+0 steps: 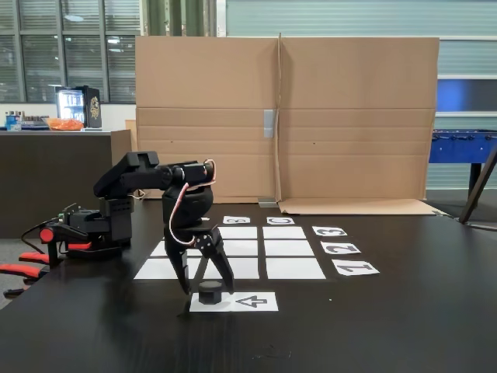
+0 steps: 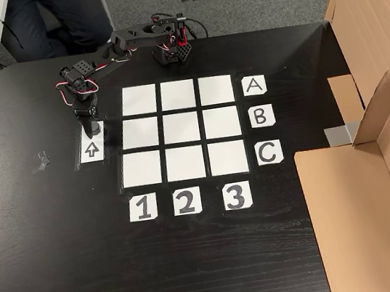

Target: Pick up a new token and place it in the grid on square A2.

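Gripper [image 1: 208, 291] part open over the token [image 1: 210, 292] on the arrow sheet [image 1: 252, 301].

From here the two fingers [image 1: 221, 268] point down, parted and gripping nothing, their tips either side of the small black token, which sits between and just below them on the sheet's blank end. The printed arrow lies beside the fingers. Beyond them spreads the grid [image 2: 181, 129], with square A2 [image 2: 177, 94] bare, well apart from the fingers.
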You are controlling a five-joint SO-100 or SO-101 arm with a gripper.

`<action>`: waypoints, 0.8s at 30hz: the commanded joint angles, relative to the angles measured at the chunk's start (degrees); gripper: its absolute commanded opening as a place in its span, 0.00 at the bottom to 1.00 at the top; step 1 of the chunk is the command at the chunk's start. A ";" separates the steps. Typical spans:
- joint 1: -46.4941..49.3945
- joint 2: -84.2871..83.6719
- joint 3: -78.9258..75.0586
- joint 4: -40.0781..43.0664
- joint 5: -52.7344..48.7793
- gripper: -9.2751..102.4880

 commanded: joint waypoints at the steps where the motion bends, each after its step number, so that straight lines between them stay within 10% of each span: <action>1: 0.53 0.62 -2.37 0.18 -0.62 0.38; 24: 0.18 0.00 -3.08 0.26 -1.32 0.30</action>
